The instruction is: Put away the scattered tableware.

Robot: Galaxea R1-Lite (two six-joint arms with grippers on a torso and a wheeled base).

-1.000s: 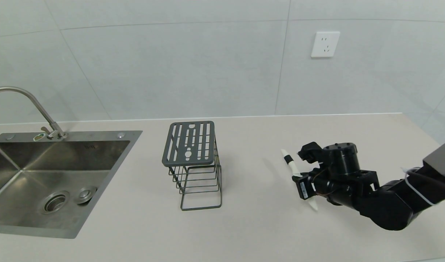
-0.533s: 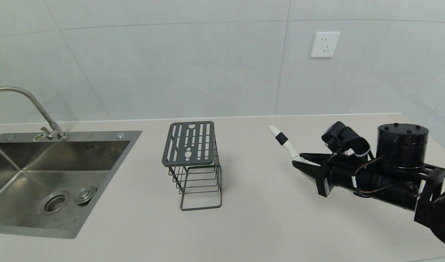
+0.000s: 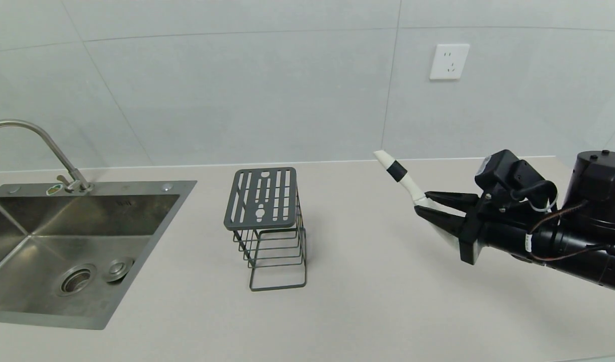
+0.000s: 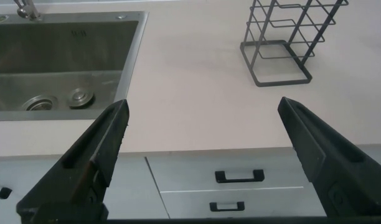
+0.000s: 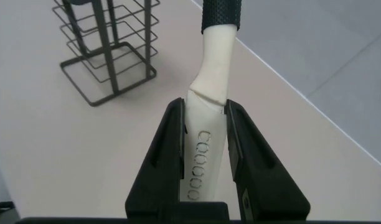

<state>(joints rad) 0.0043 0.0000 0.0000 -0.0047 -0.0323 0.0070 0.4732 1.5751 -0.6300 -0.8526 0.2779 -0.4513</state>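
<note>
Broadly, a pale counter [image 3: 367, 311] carries a steel sink [image 3: 86, 190] on its left side and a dark wire rack [image 3: 264, 226] near the middle. The left gripper [image 4: 203, 112] hangs with its fingers spread wide. The right gripper [image 3: 422, 202] pinches a white, black-banded utensil [image 3: 407, 181] above the counter, well right of the rack.

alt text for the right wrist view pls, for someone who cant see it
The right claw is shut on a white utensil with a black grip band, holding it over a pale countertop. A dark wire rack stands on the counter beyond the utensil.
</note>
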